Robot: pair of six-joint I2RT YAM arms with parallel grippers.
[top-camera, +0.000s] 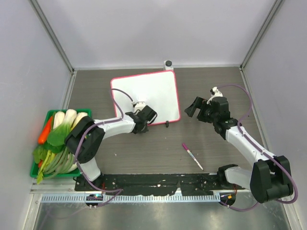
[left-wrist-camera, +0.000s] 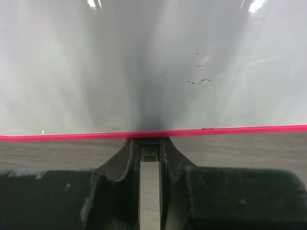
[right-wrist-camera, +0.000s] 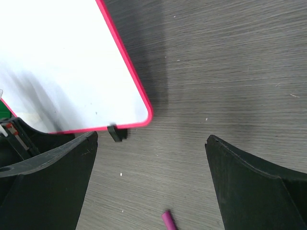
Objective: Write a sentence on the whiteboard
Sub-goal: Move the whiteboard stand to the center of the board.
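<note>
The whiteboard [top-camera: 146, 93] lies flat at the table's middle back, white with a thin pink-red frame. No sentence shows on its face [left-wrist-camera: 153, 62], only a few small specks. My left gripper [top-camera: 140, 123] sits at the board's near edge, shut on one black clip foot [left-wrist-camera: 150, 152] under the pink rim. The other clip foot [right-wrist-camera: 115, 132] sticks out near the board's right corner [right-wrist-camera: 144, 112]. My right gripper [top-camera: 194, 109] hovers right of the board, wide open and empty [right-wrist-camera: 152, 139]. A pink marker [top-camera: 192, 156] lies on the table in front of the board; its tip [right-wrist-camera: 168, 220] shows between my right fingers.
A green basket [top-camera: 48, 115] of vegetables stands at the left edge. A small white and grey object [top-camera: 168, 63] sits against the back wall behind the board. Grey walls close in the table on three sides.
</note>
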